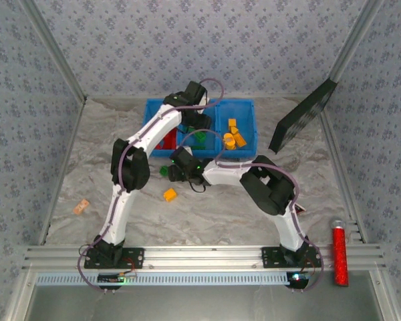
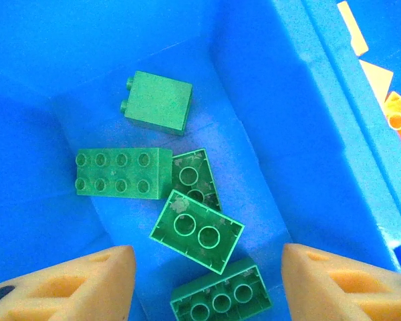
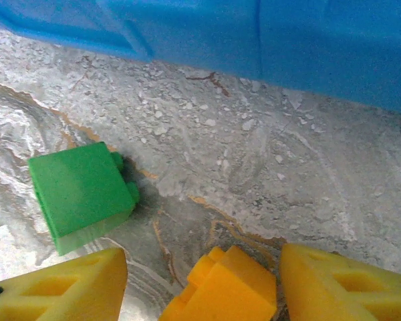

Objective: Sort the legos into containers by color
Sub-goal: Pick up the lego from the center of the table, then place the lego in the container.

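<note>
Five green legos [image 2: 123,172] lay in the middle compartment of the blue tray [image 1: 244,110], some studs up, others hollow side up. From overhead I made out yellow-orange legos [image 1: 233,138] in the right compartment and red legos [image 1: 166,142] in the left. My left gripper [image 2: 207,267] hovered over the green pile, fingers spread with nothing between them. On the marbled table [image 1: 220,214], just short of the tray's near wall, a lone green brick [image 3: 80,194] lay on its side. Near it an orange brick [image 3: 224,287] sat between the parted fingers of the right gripper [image 3: 204,257]; I couldn't tell whether either pad touched it. A second orange brick [image 1: 170,194] lay nearer the arm bases. A tan block [image 1: 81,206] sat off to the left, a red studded cylinder [image 1: 339,253] by the rail at right, and a black panel [image 1: 304,115] leaned against the right wall.
</note>
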Controlling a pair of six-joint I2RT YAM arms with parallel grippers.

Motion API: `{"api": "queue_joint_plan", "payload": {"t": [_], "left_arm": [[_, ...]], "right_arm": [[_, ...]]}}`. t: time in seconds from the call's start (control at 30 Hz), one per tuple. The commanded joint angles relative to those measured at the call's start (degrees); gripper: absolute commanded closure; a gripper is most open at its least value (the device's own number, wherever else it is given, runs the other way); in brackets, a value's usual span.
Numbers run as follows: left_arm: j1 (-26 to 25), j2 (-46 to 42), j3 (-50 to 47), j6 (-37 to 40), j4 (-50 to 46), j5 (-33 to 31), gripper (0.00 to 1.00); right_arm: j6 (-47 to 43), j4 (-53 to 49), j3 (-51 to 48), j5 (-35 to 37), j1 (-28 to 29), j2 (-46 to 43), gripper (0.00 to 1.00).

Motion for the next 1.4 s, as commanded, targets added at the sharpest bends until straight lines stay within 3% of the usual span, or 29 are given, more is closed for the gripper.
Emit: {"api": "queue_joint_plan", "payload": {"t": [0.0, 0.23, 0.43, 0.77, 0.93, 1.13, 1.37], "left_arm": [[-0.24, -4.27, -0.48, -0.27, -0.32, 0.50, 0.40], [-0.24, -11.50, -3.21, 0.47, -0.69, 0.04, 0.39], [0.00, -19.07, -8.34, 1.00, -0.58, -1.06, 0.38], [1.22, -31.04, -22.50, 0.35, 0.65, -3.28, 0.36], [1.25, -36.73, -31.04, 0.62, -0.05, -5.55, 0.35], [1.24, -42.03, -41.27, 0.33, -2.17, -9.03, 0.33], [1.26, -45.87, -51.59, -1.72, -1.78, -8.40, 0.31]], "right_arm": [[0.81, -3.83, 0.86, 0.78, -0.29, 1.05, 0.40], [0.78, -5.75, 1.89, 0.90, -0.85, 1.98, 0.64], [-3.89, -7.66, 0.28, -0.02, -1.53, -1.49, 0.75], [-11.48, -17.84, -5.04, 1.55, -4.91, -21.97, 0.77], [-16.88, -23.12, -3.75, 3.40, -10.49, -28.85, 0.76], [-19.79, -21.76, -3.03, 3.34, -20.36, -28.95, 0.75], [-20.85, -14.83, -1.51, -4.82, -29.33, -20.34, 0.75]]}}
